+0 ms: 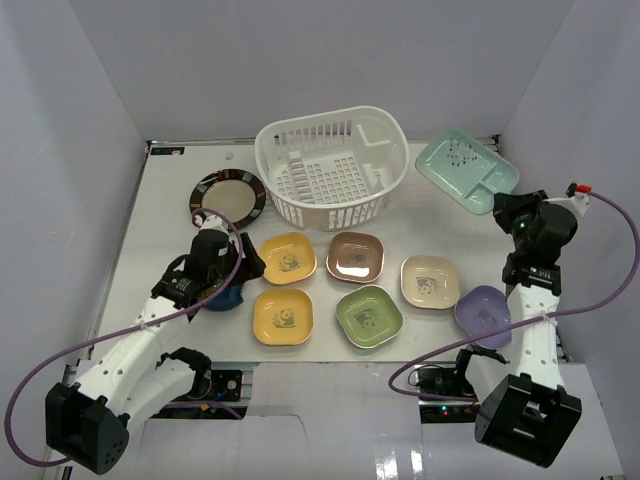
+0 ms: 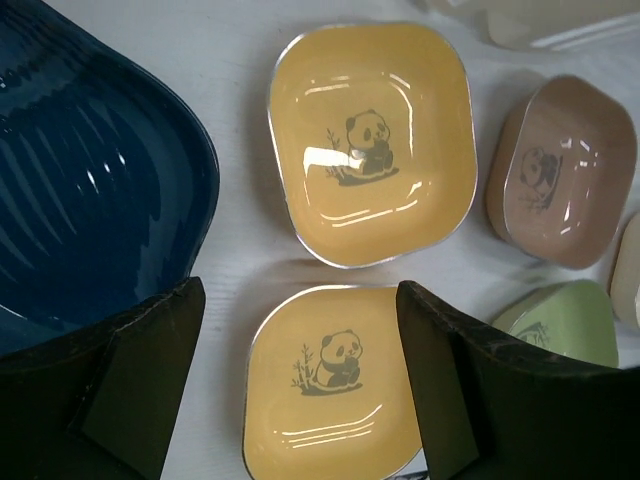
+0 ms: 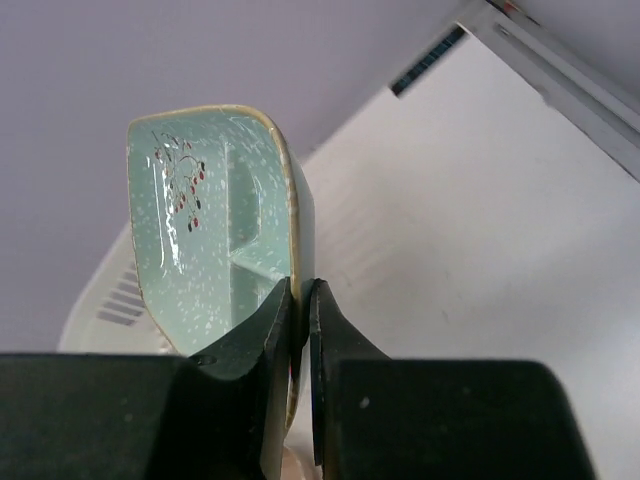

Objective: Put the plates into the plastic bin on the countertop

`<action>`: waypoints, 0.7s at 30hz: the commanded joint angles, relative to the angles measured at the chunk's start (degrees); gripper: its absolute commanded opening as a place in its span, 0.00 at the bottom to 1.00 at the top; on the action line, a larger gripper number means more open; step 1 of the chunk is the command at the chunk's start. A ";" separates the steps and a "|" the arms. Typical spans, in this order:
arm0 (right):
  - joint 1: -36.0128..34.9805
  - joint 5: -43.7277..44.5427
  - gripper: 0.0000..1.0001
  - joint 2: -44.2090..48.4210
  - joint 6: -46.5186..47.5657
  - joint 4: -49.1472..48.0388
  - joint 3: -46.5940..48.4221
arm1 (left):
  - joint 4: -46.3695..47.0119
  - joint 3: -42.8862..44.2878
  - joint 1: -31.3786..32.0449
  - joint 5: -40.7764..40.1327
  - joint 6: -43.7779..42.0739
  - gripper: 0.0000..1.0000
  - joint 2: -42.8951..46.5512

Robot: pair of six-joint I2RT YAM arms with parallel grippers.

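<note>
The left arm (image 1: pixel 205 268) hides most of the blue plate (image 1: pixel 228 298). The right arm (image 1: pixel 535 340) covers one edge of the purple plate (image 1: pixel 482 312). Dark fingers (image 3: pixel 250 350) hide the bottom of the teal plate (image 3: pixel 200 240).

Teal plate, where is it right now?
The teal plate is far right in the top view, beside the white bin, its rim pinched by the right gripper.

Both arms have white links and black joints. The left arm (image 1: pixel 130 360) has a black elbow block (image 1: pixel 85 432) at 7 o'clock in the top view, and the right arm (image 1: pixel 532 340) has another block (image 1: pixel 527 420) at 5 o'clock. A thin purple left cable (image 1: pixel 92 338) follows one arm. The right cable (image 1: pixel 634 240) has a red tip (image 1: pixel 574 187). The left gripper (image 2: pixel 298 292) and the right gripper (image 3: pixel 302 288) have matte black wedge fingers.
</note>
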State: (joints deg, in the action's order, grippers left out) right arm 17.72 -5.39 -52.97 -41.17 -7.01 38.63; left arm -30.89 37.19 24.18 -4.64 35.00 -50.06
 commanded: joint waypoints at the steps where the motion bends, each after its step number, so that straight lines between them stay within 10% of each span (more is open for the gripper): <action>1: -1.36 -9.35 0.08 0.60 -2.43 -8.64 8.55 | 3.37 4.90 0.25 -6.60 3.05 0.87 -3.35; 11: -30.16 -3.94 0.08 -29.60 12.42 5.06 43.69 | 9.79 17.04 -10.80 -4.08 4.45 0.85 -16.01; 21: -39.24 -1.64 0.08 -54.33 18.14 15.35 64.10 | 13.58 22.05 -32.25 4.55 5.95 0.85 -30.77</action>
State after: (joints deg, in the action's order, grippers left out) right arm -21.10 -7.79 -105.47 -24.27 9.63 96.62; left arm -18.94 56.75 -4.10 -3.64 40.14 -77.97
